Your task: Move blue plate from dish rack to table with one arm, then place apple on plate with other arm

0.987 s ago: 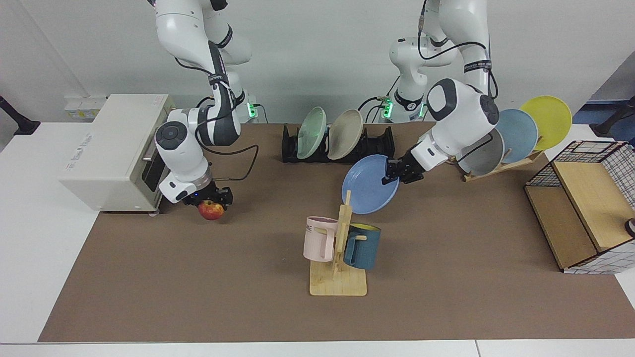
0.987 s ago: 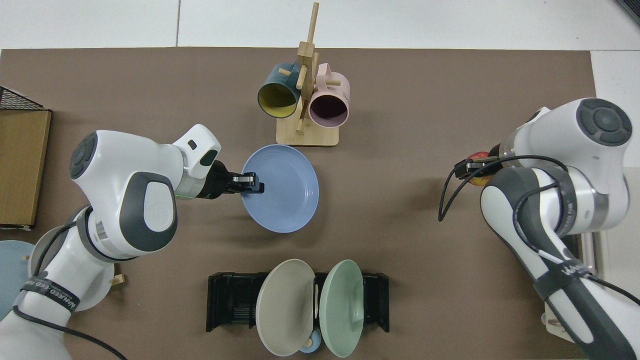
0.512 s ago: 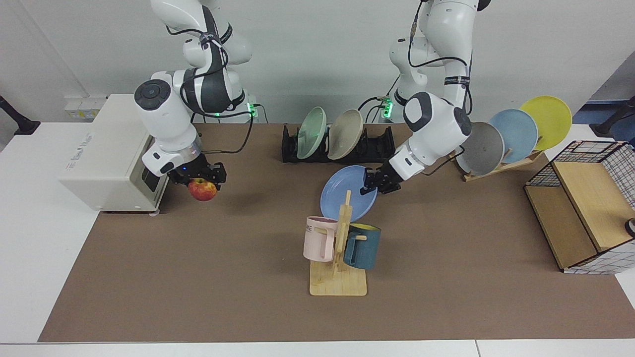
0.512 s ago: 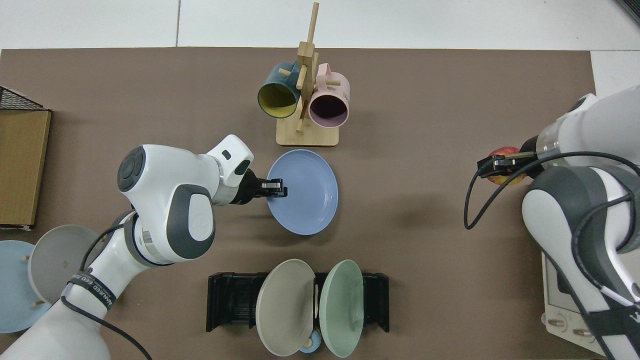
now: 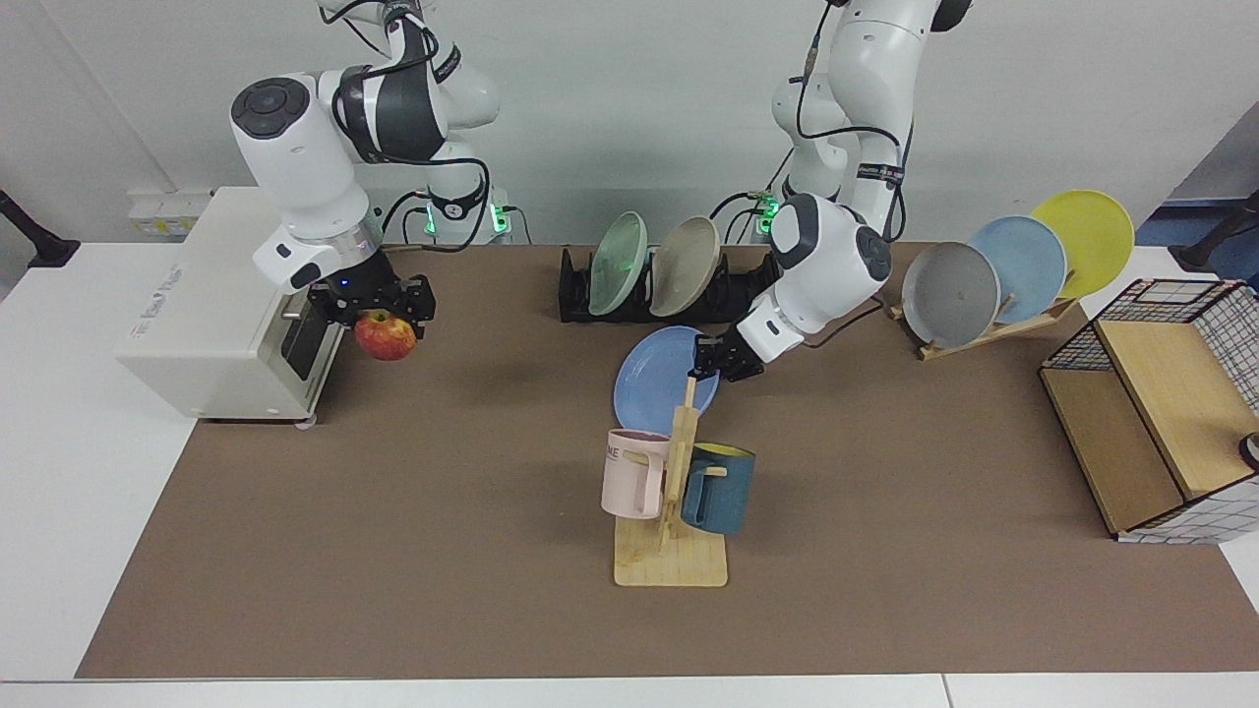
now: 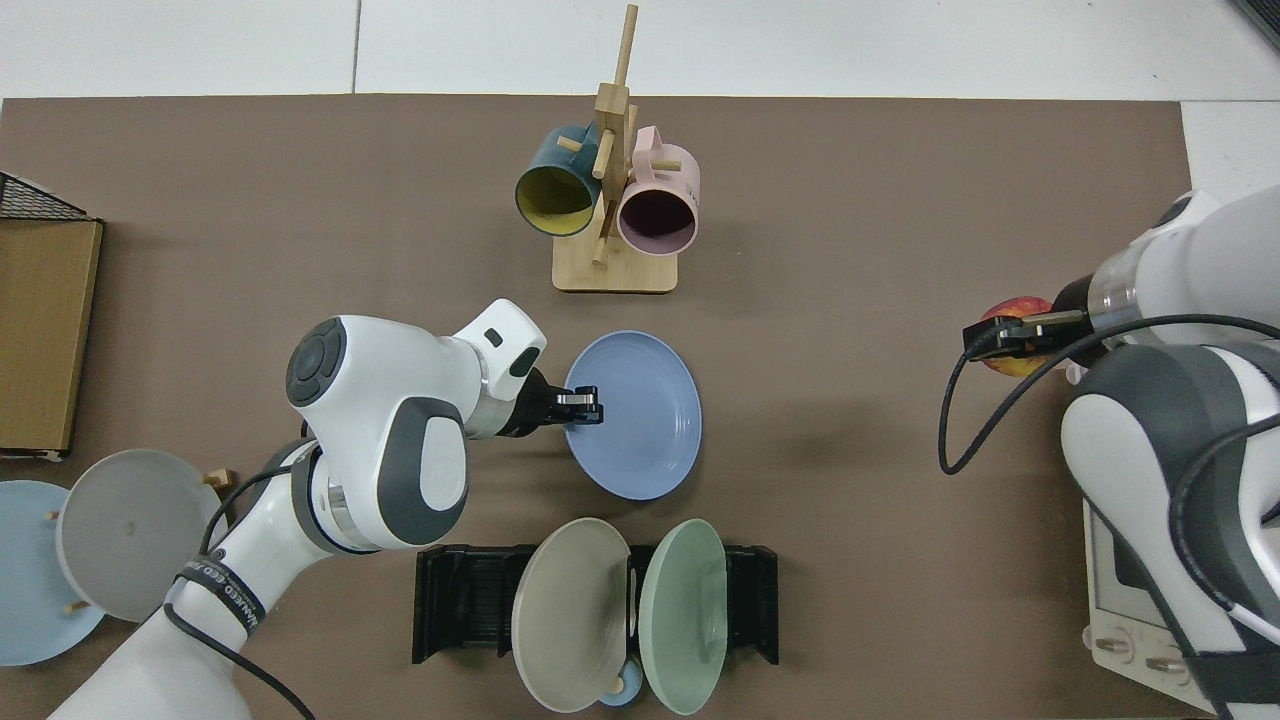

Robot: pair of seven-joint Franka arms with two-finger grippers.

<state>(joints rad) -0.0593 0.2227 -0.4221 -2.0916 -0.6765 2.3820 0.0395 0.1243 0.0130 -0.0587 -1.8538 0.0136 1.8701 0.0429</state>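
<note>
Blue plate [image 5: 661, 379]: matte periwinkle, out of the dish rack [image 5: 748, 285] and not flat on the surface [image 5: 393, 551] yet. It sits tilted between the rack and the wooden mug stand [image 5: 674, 492], and you can't tell from either view if its low edge is touching down.
Left end effector [image 5: 715, 360]: fingers pinched on the plate's rim, on the side away from the apple. The top view shows the same rim grip [image 6: 583, 405].
How the plate handles: looks stiff and light, probably plastic or melamine, so it won't flex. An edge pinch like yours lets it swing, so keep it slow and level it before you let go.
Watch out: the mug stand's top peg is right beside the plate in the facing view.
Apple [image 5: 386, 335]: red with yellow patches, held up off the surface in front of the white box [image 5: 221, 305], well apart from the plate.
Right end effector [image 5: 371, 307]: closed around the apple from above.
How the apple handles: firm, smooth, round, so it'll likely roll. Aim for the plate's middle and release low.
</note>
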